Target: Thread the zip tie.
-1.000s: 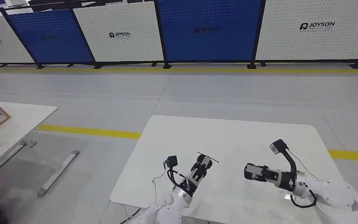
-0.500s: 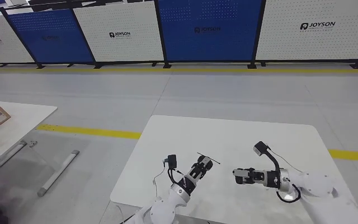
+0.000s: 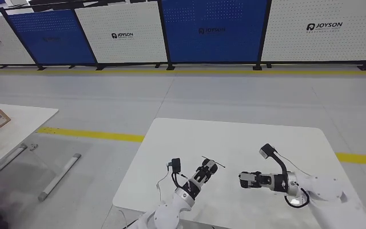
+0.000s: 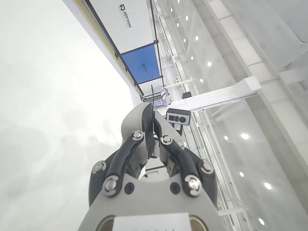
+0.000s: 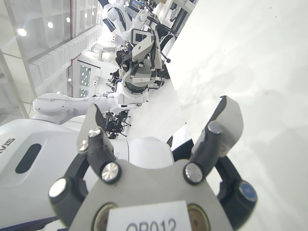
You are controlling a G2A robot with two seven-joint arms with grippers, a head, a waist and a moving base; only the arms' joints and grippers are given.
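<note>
Left tool (image 3: 208,165) over the near-left part of the white counter (image 3: 240,134), pinched shut on a thin black zip tie (image 3: 214,162) jutting past its tips, right tool (image 3: 245,180) to its right, spread wide and empty, pointed at it, apart

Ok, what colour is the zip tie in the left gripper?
Black. The zip tie, pinched in the left gripper, shows clearly in the top view.

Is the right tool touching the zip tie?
Apart. The top view shows bare table between the open right tool and the zip tie, which the left tool pinches.
</note>
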